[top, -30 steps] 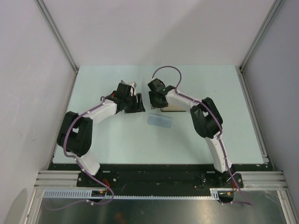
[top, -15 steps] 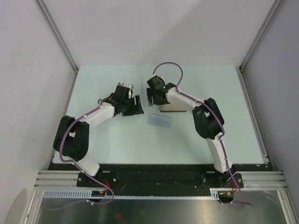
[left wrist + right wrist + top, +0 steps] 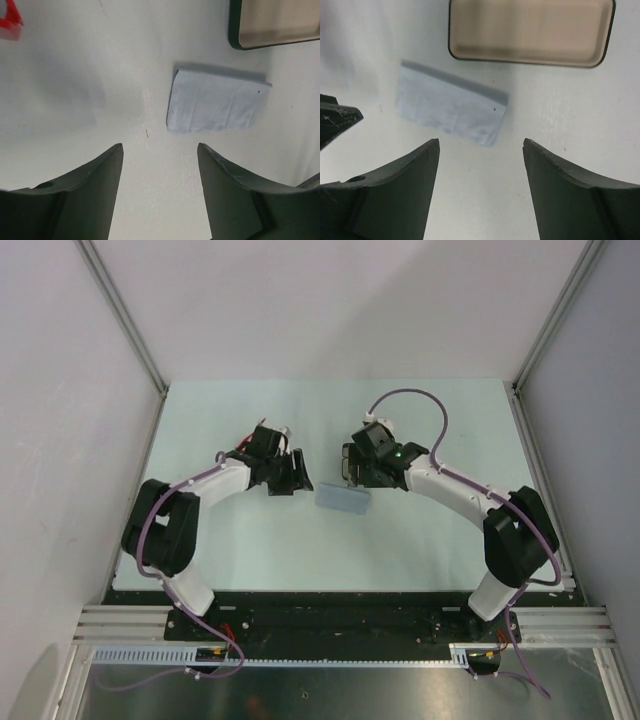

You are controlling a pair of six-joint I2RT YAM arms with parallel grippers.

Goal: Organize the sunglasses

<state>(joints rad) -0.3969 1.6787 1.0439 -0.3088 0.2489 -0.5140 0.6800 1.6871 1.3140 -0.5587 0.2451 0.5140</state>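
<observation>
Of the sunglasses, a bright red bit of frame shows at the top left corner of the left wrist view; more of it shows behind my left gripper in the top view. A folded pale blue cloth lies flat between the two grippers and also shows in the left wrist view and the right wrist view. My left gripper is open and empty, just left of the cloth. My right gripper is open and empty, over the table near the cloth's edge.
An open black case with a beige lining lies just beyond the cloth and also shows in the left wrist view. In the top view my right gripper hides it. A left finger shows at the left edge of the right wrist view. Frame posts and walls border the table.
My right arm has stretched out to the right and its gripper has moved right and nearer, over the case. My left gripper has shifted slightly toward the cloth.
</observation>
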